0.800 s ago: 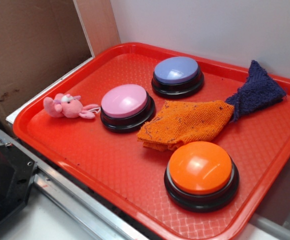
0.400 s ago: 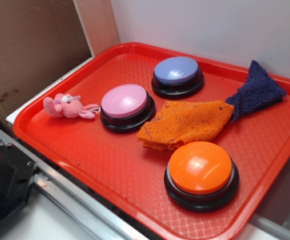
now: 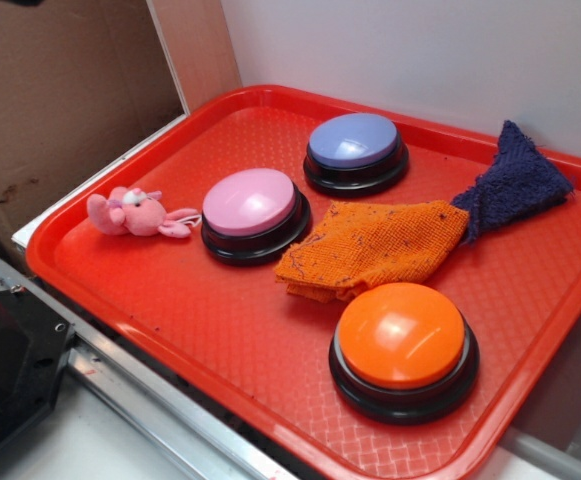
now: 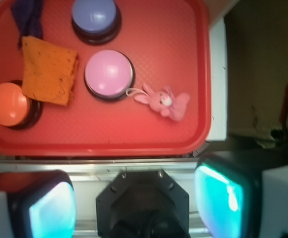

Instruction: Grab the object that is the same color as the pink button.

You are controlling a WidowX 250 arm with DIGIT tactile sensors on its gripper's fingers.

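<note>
A small pink plush animal (image 3: 130, 212) (image 4: 164, 101) lies on the red tray (image 3: 220, 330) (image 4: 148, 134) near its left edge, just left of the pink dome button (image 3: 251, 205) (image 4: 108, 73), with its thin limb reaching toward the button's black base. In the wrist view my gripper (image 4: 140, 201) hangs high above the tray's near rim and the robot base, well short of the toy. Its two teal-padded fingers (image 4: 224, 196) stand wide apart with nothing between them. The gripper does not show in the exterior view.
A lavender-blue button (image 3: 355, 148), an orange button (image 3: 403, 345), an orange cloth (image 3: 370, 245) and a dark blue cloth (image 3: 515, 185) share the tray. A cardboard wall (image 3: 60, 90) stands left, a white wall behind. The black robot base (image 3: 10, 370) and metal rail (image 3: 140, 390) lie in front.
</note>
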